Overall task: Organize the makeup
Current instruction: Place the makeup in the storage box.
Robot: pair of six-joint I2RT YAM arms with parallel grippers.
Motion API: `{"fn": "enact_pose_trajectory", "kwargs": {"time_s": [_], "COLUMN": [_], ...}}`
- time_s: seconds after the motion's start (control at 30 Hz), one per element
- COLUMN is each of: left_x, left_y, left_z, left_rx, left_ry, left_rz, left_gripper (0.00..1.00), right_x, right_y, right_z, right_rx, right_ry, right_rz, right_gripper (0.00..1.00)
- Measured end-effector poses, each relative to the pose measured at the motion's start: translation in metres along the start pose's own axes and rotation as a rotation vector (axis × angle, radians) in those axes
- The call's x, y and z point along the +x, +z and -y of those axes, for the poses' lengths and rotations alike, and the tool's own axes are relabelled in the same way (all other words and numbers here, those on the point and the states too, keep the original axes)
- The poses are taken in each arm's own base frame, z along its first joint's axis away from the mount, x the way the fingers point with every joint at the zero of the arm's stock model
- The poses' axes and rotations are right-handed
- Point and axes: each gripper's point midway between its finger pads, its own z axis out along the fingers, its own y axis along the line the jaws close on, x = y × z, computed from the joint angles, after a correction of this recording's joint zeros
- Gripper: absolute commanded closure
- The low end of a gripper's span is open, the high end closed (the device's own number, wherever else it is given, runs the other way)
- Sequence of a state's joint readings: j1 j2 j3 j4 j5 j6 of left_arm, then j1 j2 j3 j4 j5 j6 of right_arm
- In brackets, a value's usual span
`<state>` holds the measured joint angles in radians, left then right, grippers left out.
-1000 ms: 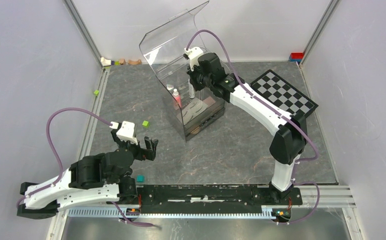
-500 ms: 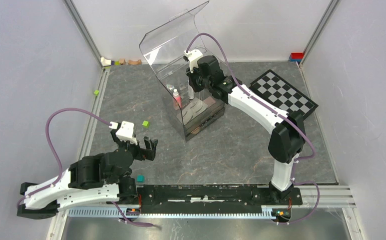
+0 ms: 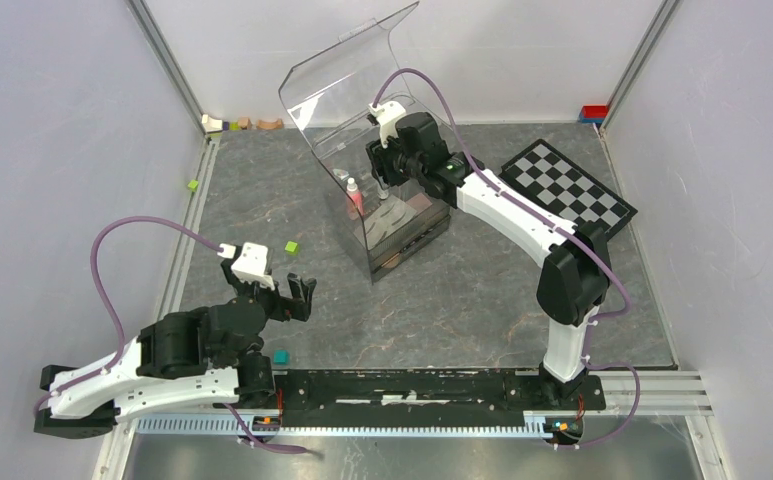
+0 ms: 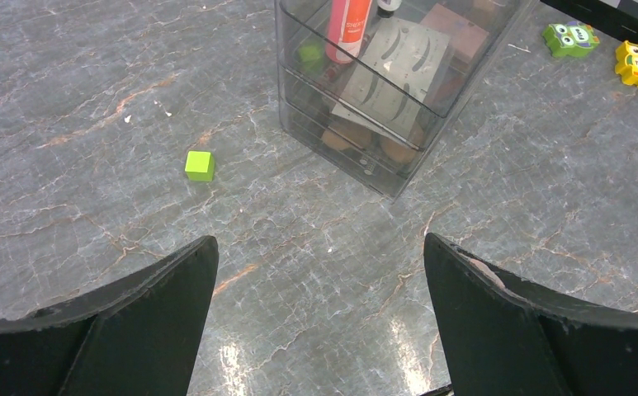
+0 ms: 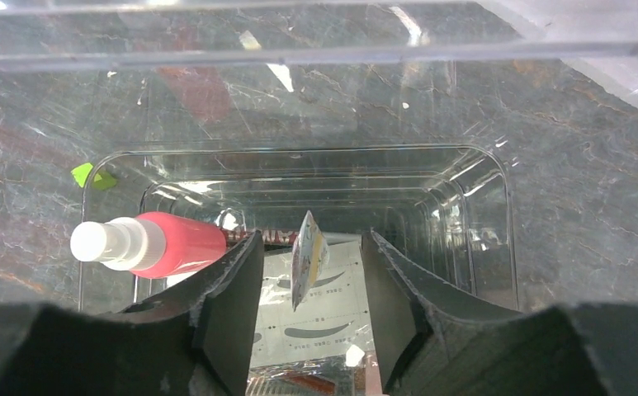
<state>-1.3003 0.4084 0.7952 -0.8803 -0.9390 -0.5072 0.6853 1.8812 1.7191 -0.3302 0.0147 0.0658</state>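
Since a second ago my right end effector (image 5: 311, 241) has spread its fingers from shut to open, inside the top of the clear box (image 5: 299, 151). A white tube stands on its cap between those fingers, with a gap on either side, touching neither. Just beside it stands the pink bottle (image 5: 167, 245) with its white cap, and beneath them the white eyebrow card (image 5: 319, 330) lies flat in the same compartment. My left end effector (image 4: 319, 247) hangs wide open over the surface (image 4: 92, 82), holding nothing, near a green cube (image 4: 199, 165), well apart from the box.
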Motion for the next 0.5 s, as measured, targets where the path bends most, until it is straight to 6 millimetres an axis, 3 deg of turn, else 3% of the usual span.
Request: {"fn": "enact_pose_trajectory", "kwargs": {"time_s": [0.3,0.5], "left_x": [-0.001,-0.003], "left_y": [-0.001,-0.003], "left_z": [-0.001,-0.003], "left_rx": [0.002,0.007], "left_ry": [-0.006,-0.024], "left_rz": [0.004,0.016], "left_gripper": [0.00,0.00], "right_x": [-0.002,-0.019], "right_y": [-0.002,-0.021], "right_z": [-0.005,-0.011], "right_rx": [-0.028,-0.058], "right_ry": [0.007,0.030], "right_rz": [-0.005,0.031], "right_gripper": [0.38,0.37]}}
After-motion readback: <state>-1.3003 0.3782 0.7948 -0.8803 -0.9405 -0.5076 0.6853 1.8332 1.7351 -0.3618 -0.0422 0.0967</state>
